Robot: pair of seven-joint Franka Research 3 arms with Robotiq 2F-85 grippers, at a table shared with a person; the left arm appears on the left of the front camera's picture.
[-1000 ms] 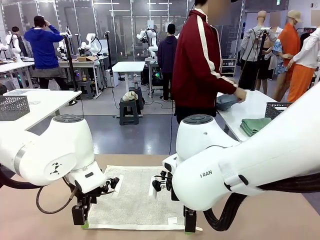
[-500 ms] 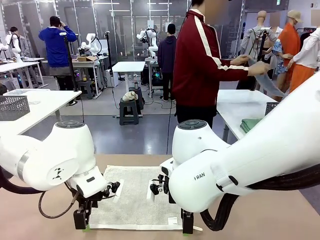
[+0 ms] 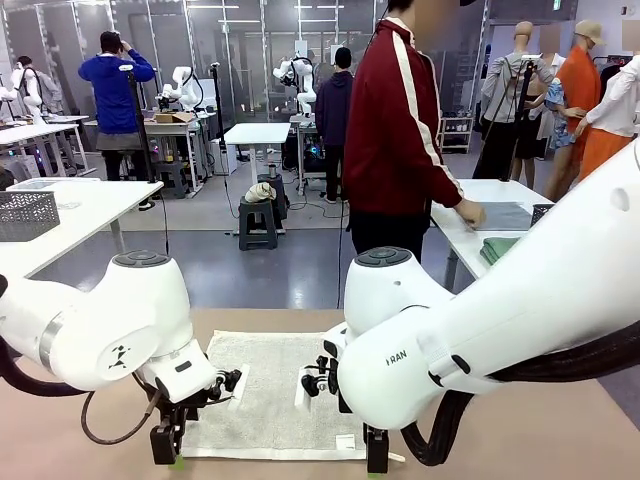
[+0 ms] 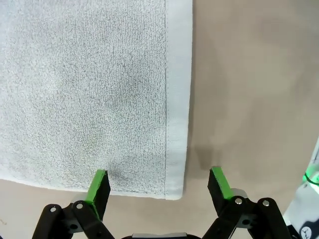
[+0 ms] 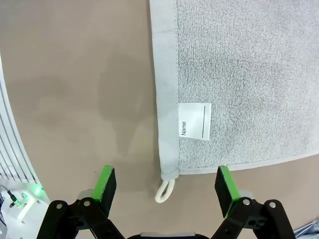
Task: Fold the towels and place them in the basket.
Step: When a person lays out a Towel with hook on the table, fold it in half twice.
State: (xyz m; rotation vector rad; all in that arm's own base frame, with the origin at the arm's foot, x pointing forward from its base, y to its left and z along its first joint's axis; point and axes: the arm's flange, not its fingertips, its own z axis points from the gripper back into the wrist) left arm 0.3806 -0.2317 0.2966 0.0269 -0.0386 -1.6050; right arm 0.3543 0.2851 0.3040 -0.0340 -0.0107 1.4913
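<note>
A cream-white towel (image 3: 268, 392) lies flat on the brown table (image 3: 80, 430). My left gripper (image 3: 166, 447) hangs open over its near left corner, my right gripper (image 3: 377, 457) open over its near right corner. In the left wrist view the left gripper (image 4: 159, 183) straddles the hemmed corner of the towel (image 4: 89, 89). In the right wrist view the right gripper (image 5: 163, 183) straddles the corner of the towel (image 5: 249, 59), its white loop (image 5: 163, 190) and Name label (image 5: 194, 121). A person's hand presses a pale blue towel (image 3: 508, 215) on a side table. A dark grey mesh basket (image 3: 25, 213) stands far left.
A person in a red jacket (image 3: 395, 120) stands past the table's far edge, turned to a white side table (image 3: 470, 240) at the right. A folded green cloth (image 3: 505, 248) lies there. Bare brown table surrounds the towel on every side.
Both grippers have come down and toward the near edge, closer to the towel's corners. The person lifted the pale blue towel and has now laid it flat on the side table.
</note>
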